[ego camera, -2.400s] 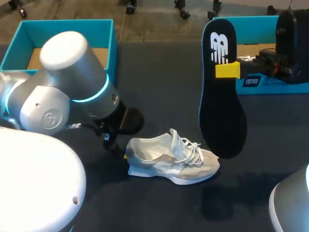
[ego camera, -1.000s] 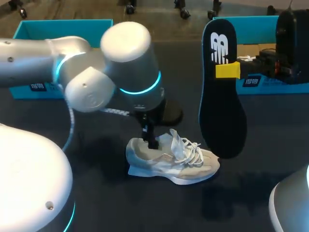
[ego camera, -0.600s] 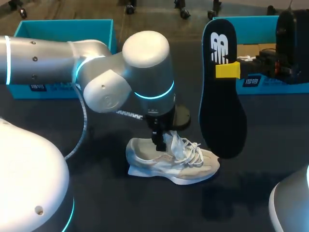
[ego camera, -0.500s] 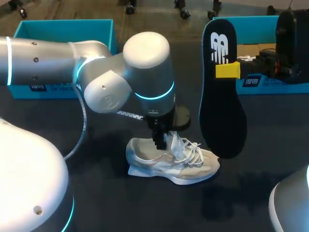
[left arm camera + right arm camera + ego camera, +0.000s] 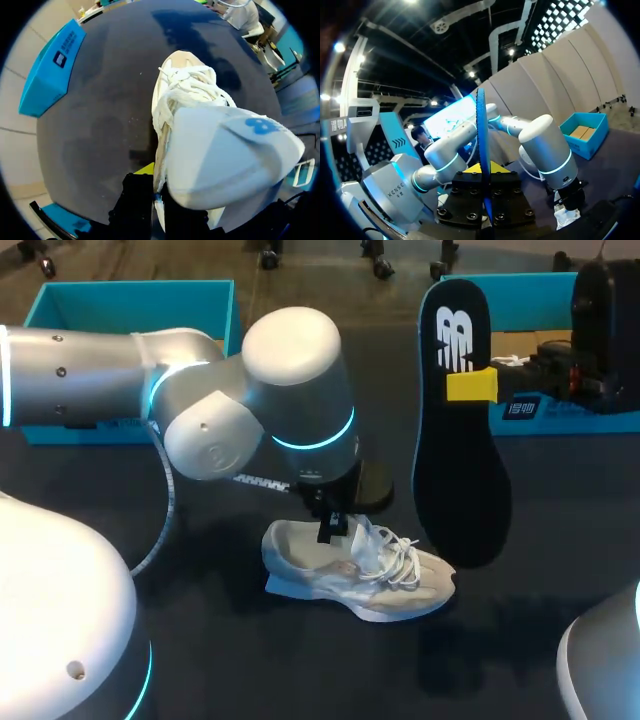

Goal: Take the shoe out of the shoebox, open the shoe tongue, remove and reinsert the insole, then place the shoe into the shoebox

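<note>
A white sneaker (image 5: 360,572) lies on its sole on the dark table, toe to the right. My left gripper (image 5: 332,527) comes down over its opening and is shut on the far side rim, beside the tongue. In the left wrist view the white tongue (image 5: 225,155) stands up large to the right of the shoe's side rim, which is between the dark fingers of the left gripper (image 5: 156,197), with the laces (image 5: 185,87) ahead. My right gripper (image 5: 470,385) holds the black insole (image 5: 462,480) upright above the table, right of the shoe. In the right wrist view the insole (image 5: 481,125) shows edge-on between the right gripper (image 5: 482,172).
An open teal shoebox (image 5: 60,300) stands at the back left behind my left arm. A second teal box (image 5: 545,300) stands at the back right by my right arm. The left wrist view shows two teal boxes (image 5: 47,75), one at the upper left and one at the bottom left.
My left arm swung from behind the shoe's heel to over its opening, came down, and its fingers closed on the far side rim. The shoe shifted slightly. My right arm and the insole stayed still.
</note>
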Tool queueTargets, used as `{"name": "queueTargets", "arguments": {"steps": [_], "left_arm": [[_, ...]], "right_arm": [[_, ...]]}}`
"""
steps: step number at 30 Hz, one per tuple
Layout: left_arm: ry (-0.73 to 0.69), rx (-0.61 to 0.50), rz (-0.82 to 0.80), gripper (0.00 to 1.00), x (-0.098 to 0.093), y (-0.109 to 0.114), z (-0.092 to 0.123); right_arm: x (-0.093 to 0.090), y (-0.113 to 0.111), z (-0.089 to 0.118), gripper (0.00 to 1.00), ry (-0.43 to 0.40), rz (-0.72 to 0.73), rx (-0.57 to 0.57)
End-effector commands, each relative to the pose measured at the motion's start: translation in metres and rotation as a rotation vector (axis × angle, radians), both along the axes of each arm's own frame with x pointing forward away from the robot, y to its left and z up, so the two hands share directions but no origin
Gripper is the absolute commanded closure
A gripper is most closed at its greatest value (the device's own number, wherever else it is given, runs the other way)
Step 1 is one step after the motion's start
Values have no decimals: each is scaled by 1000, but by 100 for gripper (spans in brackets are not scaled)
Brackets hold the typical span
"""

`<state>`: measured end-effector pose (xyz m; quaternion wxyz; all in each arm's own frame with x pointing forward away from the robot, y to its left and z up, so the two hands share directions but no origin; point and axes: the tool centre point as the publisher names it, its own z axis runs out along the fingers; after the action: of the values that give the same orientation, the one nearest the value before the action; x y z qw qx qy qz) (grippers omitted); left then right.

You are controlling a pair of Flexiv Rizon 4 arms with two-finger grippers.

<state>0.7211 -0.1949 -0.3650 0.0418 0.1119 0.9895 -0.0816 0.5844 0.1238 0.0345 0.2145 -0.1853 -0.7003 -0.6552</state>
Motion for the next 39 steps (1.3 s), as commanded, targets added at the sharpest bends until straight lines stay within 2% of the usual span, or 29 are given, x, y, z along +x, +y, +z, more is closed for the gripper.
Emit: {"name": "queueTargets", "arguments": {"steps": [1, 8, 11, 23, 28, 30, 34, 39], "left_arm": [[-29, -36, -95, 100, -4, 13, 22], [-139, -89, -423, 100, -15, 9, 51], [-343, -158, -610, 100, -29, 15, 60], [-343, -158, -610, 100, -29, 15, 60], [-332, -259, -900, 100, -10, 15, 77], [-331, -250, -954, 100, -5, 13, 83], [-291, -270, -1151, 100, -8, 11, 94], [-270, -210, -1272, 100, -15, 8, 89]], "right_arm": [[4, 3, 0, 100, 1, 6, -3], [4, 3, 0, 100, 1, 6, -3], [4, 3, 0, 100, 1, 6, -3], [4, 3, 0, 100, 1, 6, -3], [4, 3, 0, 100, 1, 6, -3], [4, 3, 0, 100, 1, 6, -3], [4, 3, 0, 100, 1, 6, -3], [4, 3, 0, 100, 1, 6, -3]]}}
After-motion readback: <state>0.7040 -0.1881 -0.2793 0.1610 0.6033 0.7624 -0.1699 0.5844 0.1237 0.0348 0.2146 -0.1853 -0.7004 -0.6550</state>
